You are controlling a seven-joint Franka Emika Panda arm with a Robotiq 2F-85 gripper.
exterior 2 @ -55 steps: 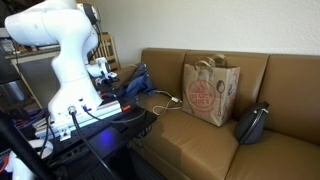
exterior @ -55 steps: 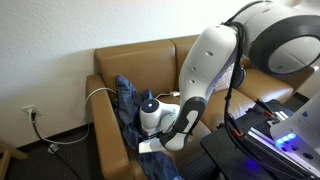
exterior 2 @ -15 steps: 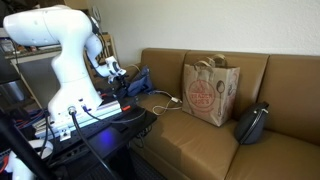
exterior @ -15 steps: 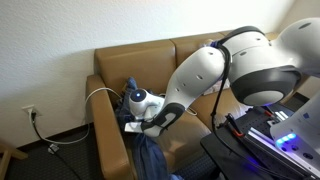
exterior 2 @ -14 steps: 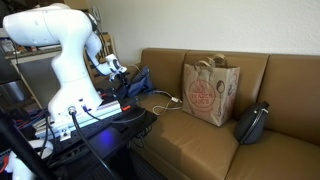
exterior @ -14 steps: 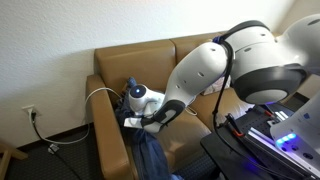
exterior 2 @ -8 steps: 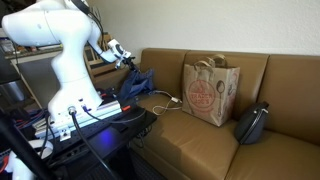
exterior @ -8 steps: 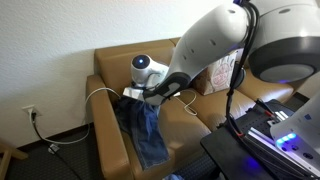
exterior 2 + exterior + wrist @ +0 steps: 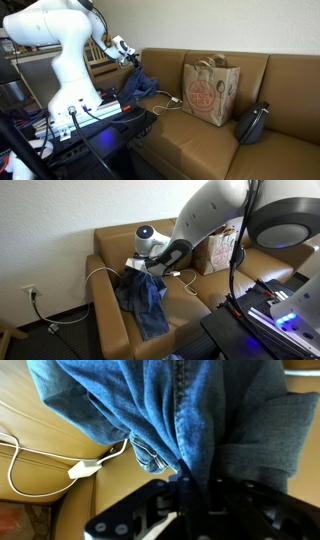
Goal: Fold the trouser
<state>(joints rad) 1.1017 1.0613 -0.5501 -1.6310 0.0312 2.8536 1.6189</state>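
The trouser [image 9: 143, 302] is blue denim, lying on the left seat of the brown sofa [image 9: 190, 302] with one end lifted. My gripper [image 9: 137, 266] is shut on that lifted end, above the seat near the backrest. From the opposite side, in an exterior view, the gripper [image 9: 130, 58] holds the trouser [image 9: 138, 85] up over the sofa's end. In the wrist view the denim [image 9: 170, 410] hangs in folds and runs down between the dark jaws of the gripper [image 9: 195, 485], which pinch it.
A white cable [image 9: 100, 273] with a plug [image 9: 84, 469] lies on the seat beside the trouser. A brown paper bag [image 9: 208, 91] stands mid-sofa and a dark bag [image 9: 252, 123] lies further along. A black equipment stand [image 9: 95, 115] is in front.
The gripper has risen and moved toward the backrest with the trouser end in it, so the denim now hangs and spreads over the seat. It stays shut.
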